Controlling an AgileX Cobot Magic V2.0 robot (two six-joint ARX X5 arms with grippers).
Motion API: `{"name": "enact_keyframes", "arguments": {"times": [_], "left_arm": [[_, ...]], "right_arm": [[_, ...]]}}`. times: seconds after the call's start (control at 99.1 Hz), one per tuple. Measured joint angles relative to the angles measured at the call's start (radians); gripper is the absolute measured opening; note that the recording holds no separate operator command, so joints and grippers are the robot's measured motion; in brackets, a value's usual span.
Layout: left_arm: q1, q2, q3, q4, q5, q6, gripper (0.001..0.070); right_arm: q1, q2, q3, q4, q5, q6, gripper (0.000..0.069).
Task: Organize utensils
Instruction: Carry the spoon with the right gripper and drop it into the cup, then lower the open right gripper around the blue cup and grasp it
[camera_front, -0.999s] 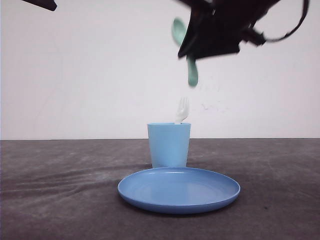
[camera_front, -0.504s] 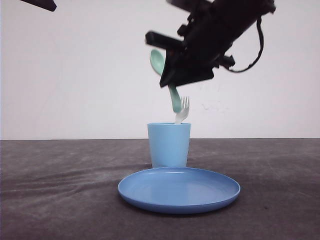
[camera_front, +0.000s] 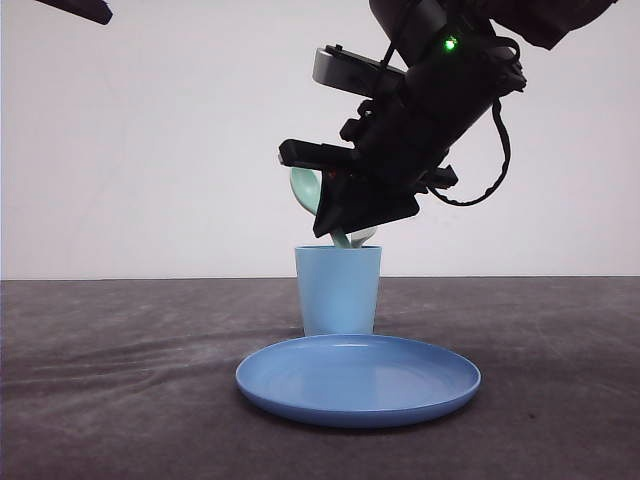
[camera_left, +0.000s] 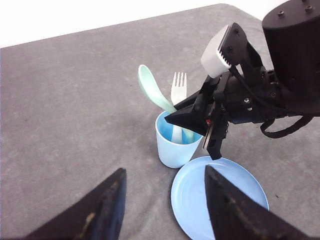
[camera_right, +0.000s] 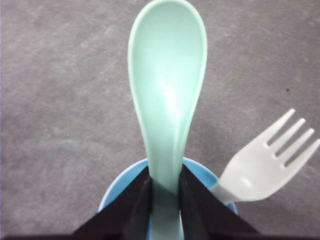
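My right gripper (camera_front: 335, 232) is shut on the handle of the pale mint-green spoon (camera_front: 303, 190), right over the light blue cup (camera_front: 338, 290). The spoon (camera_right: 167, 90) points bowl-up, and its handle dips into the cup (camera_right: 117, 187) between the fingers (camera_right: 137, 200). A white fork (camera_right: 265, 165) stands in the same cup, tines up, beside the spoon (camera_left: 150, 87). From the left wrist view the fork (camera_left: 178, 89) leans behind the spoon. My left gripper (camera_left: 165, 172) hangs open well above the table with nothing in it, looking down on the cup (camera_left: 172, 150).
A round blue plate (camera_front: 358, 380) lies on the dark grey table (camera_front: 120, 380), just in front of the cup and touching or nearly touching it. The right arm's black body (camera_left: 280, 75) looms over the cup and plate (camera_left: 220, 195).
The right gripper has come down and to the left with the spoon, from high above the cup to its rim. The spoon's handle now sits inside the cup beside the fork.
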Motion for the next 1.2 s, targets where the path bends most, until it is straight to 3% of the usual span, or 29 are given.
{"name": "enact_keyframes", "arguments": {"times": [0.262, 0.474, 0.726, 0.958, 1.2], "left_arm": [[0.000, 0.000, 0.000, -0.001, 0.000, 0.000, 0.0296], [0.000, 0.000, 0.000, -0.007, 0.000, 0.000, 0.0296], [0.000, 0.000, 0.000, -0.027, 0.000, 0.000, 0.0296], [0.000, 0.000, 0.000, -0.026, 0.000, 0.000, 0.0296], [0.000, 0.000, 0.000, -0.026, 0.000, 0.000, 0.0296]], "right_arm": [[0.004, 0.000, 0.000, -0.008, 0.000, 0.000, 0.0095], [0.005, 0.000, 0.000, -0.009, 0.000, 0.000, 0.0263], [0.005, -0.020, 0.000, -0.031, 0.000, 0.000, 0.0291], [0.005, -0.211, 0.000, -0.092, 0.000, 0.000, 0.0291], [0.017, -0.472, 0.000, -0.310, 0.000, 0.000, 0.0291]]}}
